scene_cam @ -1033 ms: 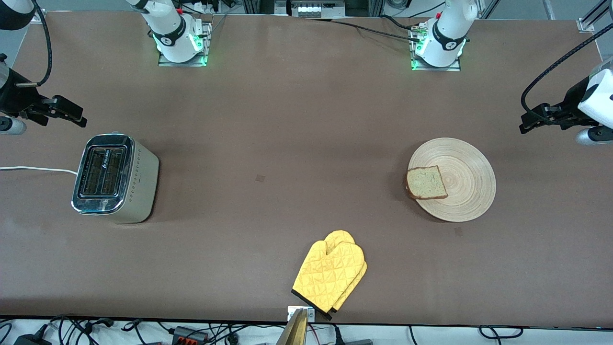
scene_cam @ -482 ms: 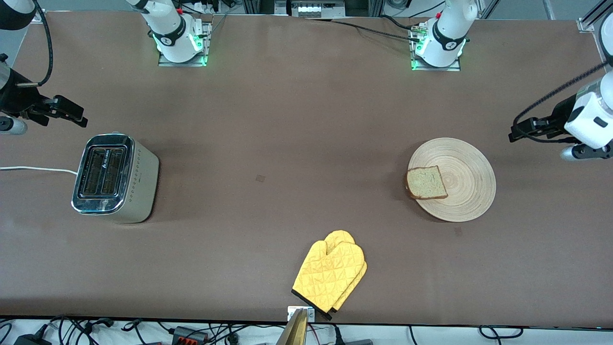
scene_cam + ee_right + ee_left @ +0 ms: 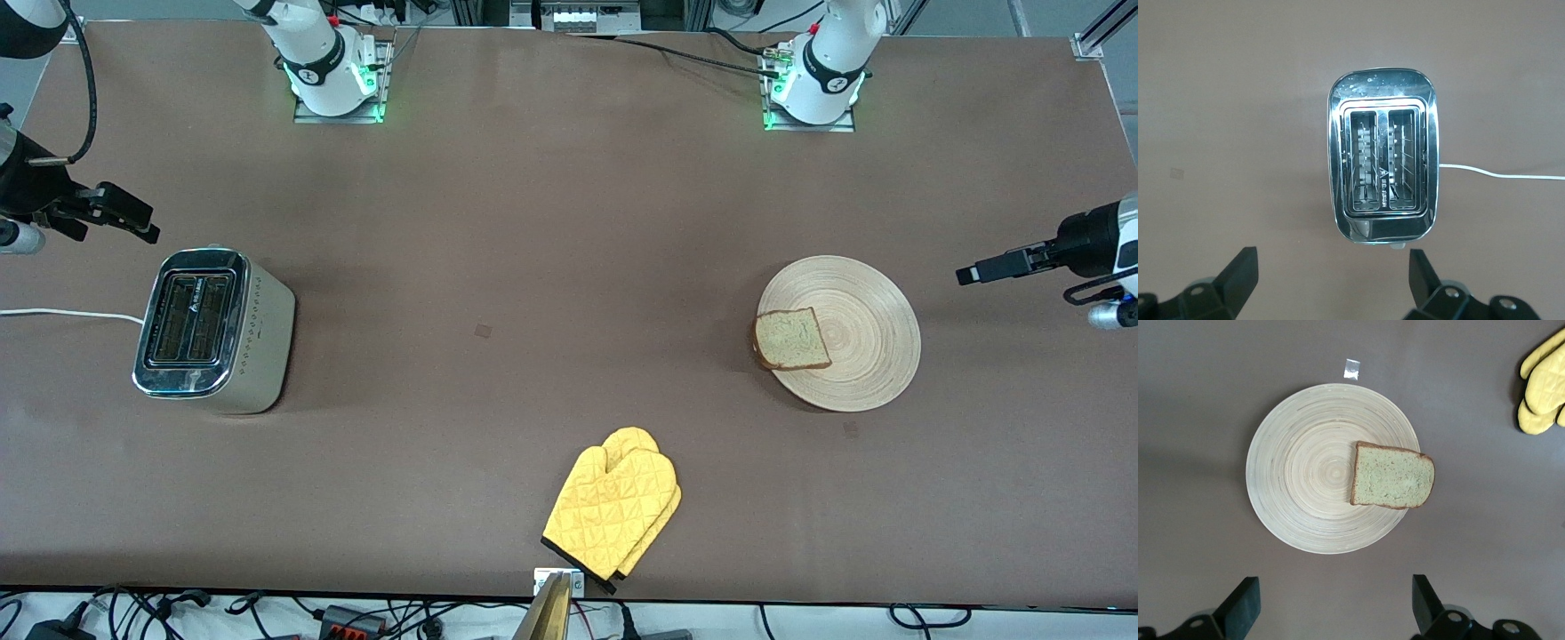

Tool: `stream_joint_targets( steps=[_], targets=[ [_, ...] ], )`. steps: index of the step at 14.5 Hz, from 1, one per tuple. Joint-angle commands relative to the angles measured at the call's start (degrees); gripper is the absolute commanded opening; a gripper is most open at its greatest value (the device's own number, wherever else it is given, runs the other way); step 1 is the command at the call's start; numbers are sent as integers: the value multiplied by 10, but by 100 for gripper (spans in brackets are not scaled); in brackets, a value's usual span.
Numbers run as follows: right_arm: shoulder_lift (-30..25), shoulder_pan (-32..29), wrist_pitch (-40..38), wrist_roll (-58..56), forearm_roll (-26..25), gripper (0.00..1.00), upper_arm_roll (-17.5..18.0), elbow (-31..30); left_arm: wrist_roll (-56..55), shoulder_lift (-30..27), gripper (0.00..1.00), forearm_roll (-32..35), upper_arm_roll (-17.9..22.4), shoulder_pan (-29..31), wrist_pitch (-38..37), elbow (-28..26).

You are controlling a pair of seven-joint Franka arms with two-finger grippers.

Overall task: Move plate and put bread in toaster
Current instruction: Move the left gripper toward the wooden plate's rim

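At the left arm's end of the table, we see the left gripper (image 3: 969, 274) hanging in the air above the bare table just beside the plate (image 3: 867, 311); since a moment ago it has dropped lower in the front view and turned so that it shows edge-on there, while our left wrist view shows its two dark fingers (image 3: 1241, 607) spread wide with nothing between them. Everything on the table has kept its place. The plate is a large round disc of pale wood with fine concentric rings, lying flat, and the bread (image 3: 791, 339) rests on its edge toward the right arm's end, slightly overhanging the rim; it is a squarish slice, light brown with a darker crust. Toward the right arm's end stands the toaster (image 3: 213, 331), upright, well apart from the plate, its chrome top shining around two bare slots, its beige sides dotted, a white cord (image 3: 67, 313) trailing off toward the table's edge. Our right gripper (image 3: 133, 227) waits in the air beside the toaster, barely shifted, its fingers (image 3: 1238, 277) likewise parted and holding nothing. A yellow oven mitt (image 3: 613, 511) lies between the two, nearer the front camera.
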Motion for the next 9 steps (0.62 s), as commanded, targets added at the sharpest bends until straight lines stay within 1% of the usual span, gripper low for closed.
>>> stream_joint_targets(
  steps=[1,3,5,6,7,9],
  targets=[
    [-6,-2,9,-7,-9,100,5,-9,48,60,100,-44,-2,13,-8,25],
    [-6,0,13,-7,-9,100,6,-9,54,97,100,-68,-2,40,-8,26],
    [-6,0,18,-8,-10,100,6,-9,115,125,100,-80,-3,58,-6,26],
    [-6,0,19,-8,-10,100,6,-9,150,141,100,-82,-3,67,7,25],
    [-6,0,19,-8,-9,100,6,-9,171,154,100,-82,-3,83,23,24],
    [-6,0,19,-8,-9,100,7,-9,199,181,100,-95,-3,99,25,24]
  ],
)
